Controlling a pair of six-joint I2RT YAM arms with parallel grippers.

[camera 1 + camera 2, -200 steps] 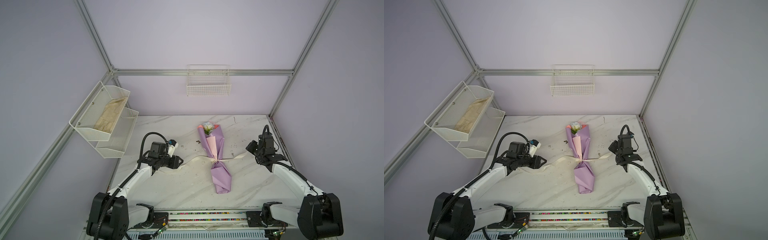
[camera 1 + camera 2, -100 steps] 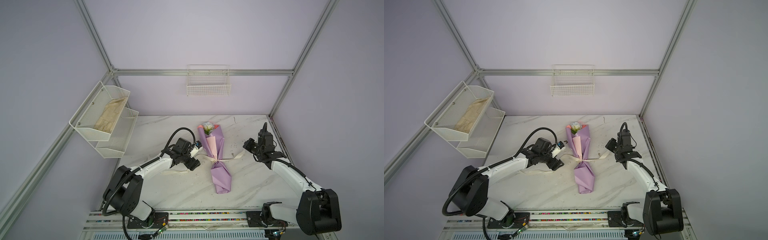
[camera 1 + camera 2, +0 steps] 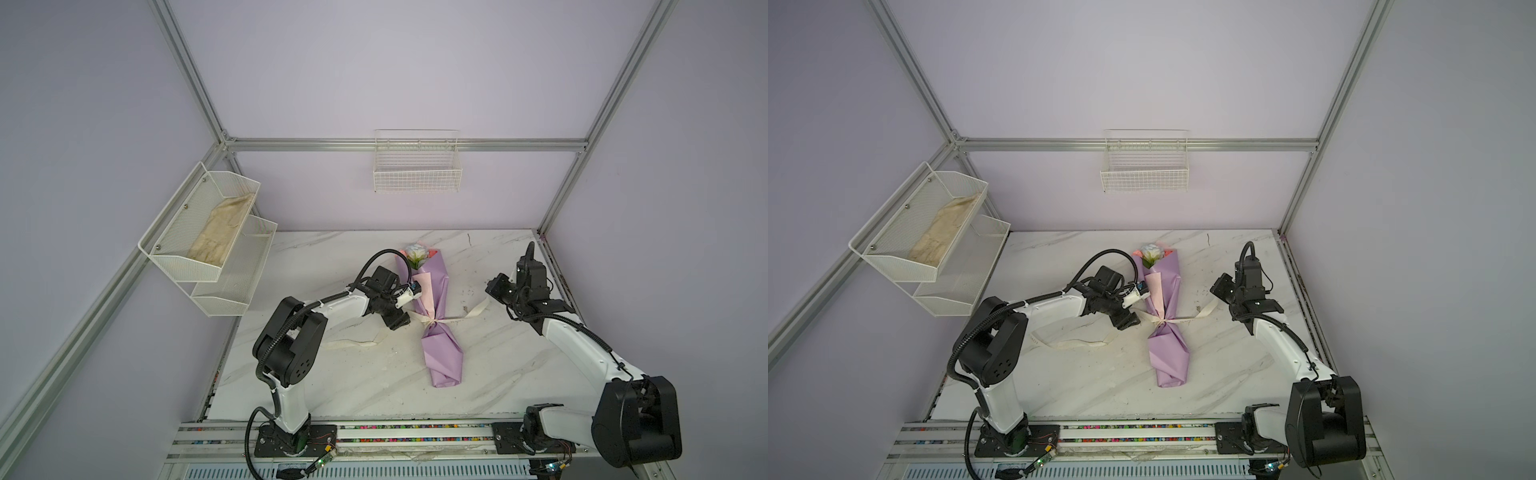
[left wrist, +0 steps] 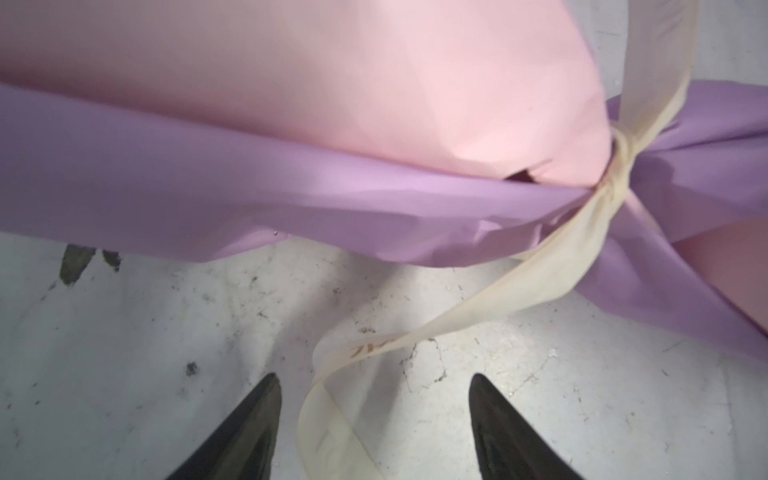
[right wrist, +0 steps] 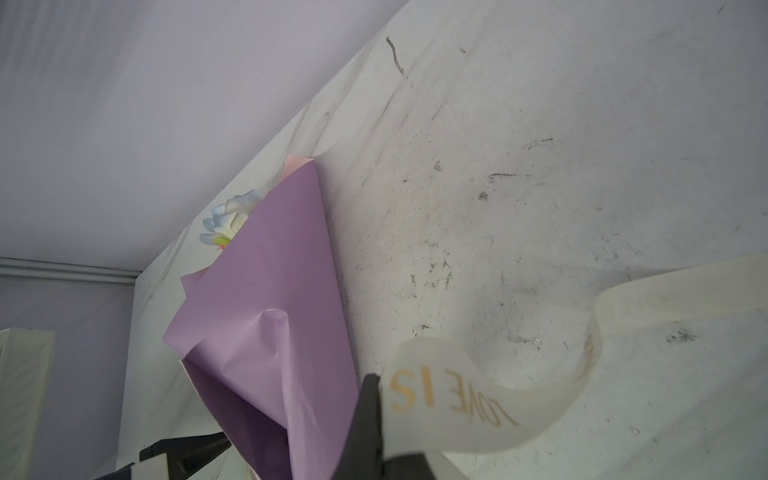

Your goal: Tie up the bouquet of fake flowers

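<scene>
Left gripper (image 4: 374, 376) spread astride ribbon (image 4: 519, 286) knotted round bouquet (image 4: 291, 174) — right gripper (image 5: 374, 428) pinches ribbon's end.

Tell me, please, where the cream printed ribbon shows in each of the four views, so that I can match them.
Top view: cream printed ribbon knotted round the lilac-wrapped bouquet of fake flowers, mid-table.
Top view: same knot, mid-table.
Left wrist: knot pinching the wrap; a tail runs between the open jaws of the left gripper.
Right wrist: lettered tail held by the right gripper.
Shared landmark: the bouquet's lilac wrap.
</scene>
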